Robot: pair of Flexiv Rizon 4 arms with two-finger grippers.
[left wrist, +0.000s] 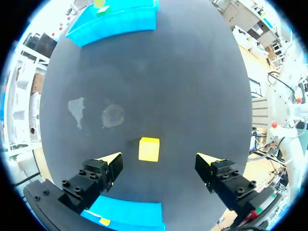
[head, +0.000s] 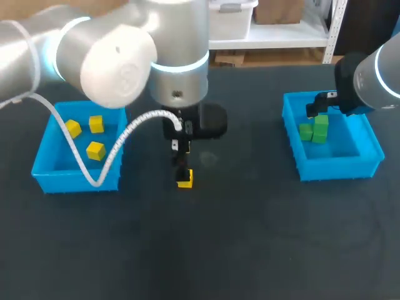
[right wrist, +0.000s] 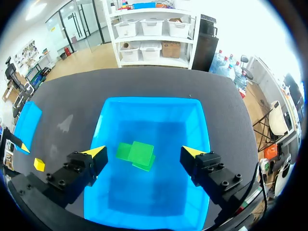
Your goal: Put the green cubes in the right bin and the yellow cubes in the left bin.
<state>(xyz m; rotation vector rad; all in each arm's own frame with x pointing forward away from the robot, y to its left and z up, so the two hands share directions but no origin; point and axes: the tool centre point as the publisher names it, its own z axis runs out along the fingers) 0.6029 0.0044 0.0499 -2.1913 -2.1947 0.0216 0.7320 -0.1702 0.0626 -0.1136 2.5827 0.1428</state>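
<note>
Just ahead of the empty, wide-open left end effector (left wrist: pixel 159 157), a yellow cube (left wrist: pixel 149 149), flat, seemingly square-on.

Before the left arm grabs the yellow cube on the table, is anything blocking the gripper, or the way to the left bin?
Nothing visible does. The left gripper is open right above the yellow cube, with nothing between them, and only bare table lies between the cube and the left bin.

Left pincer (left wrist: pixel 158 158): lone cube (left wrist: pixel 148 148) on desk (left wrist: pixel 183 86), between its fingers, untouched | right pincer (right wrist: pixel 143 150): above right bin (right wrist: pixel 149 101), cube cluster (right wrist: pixel 137 155) directly below | left bin (head: pixel 44 169): three cubes (head: pixel 95 150) inside.
</note>
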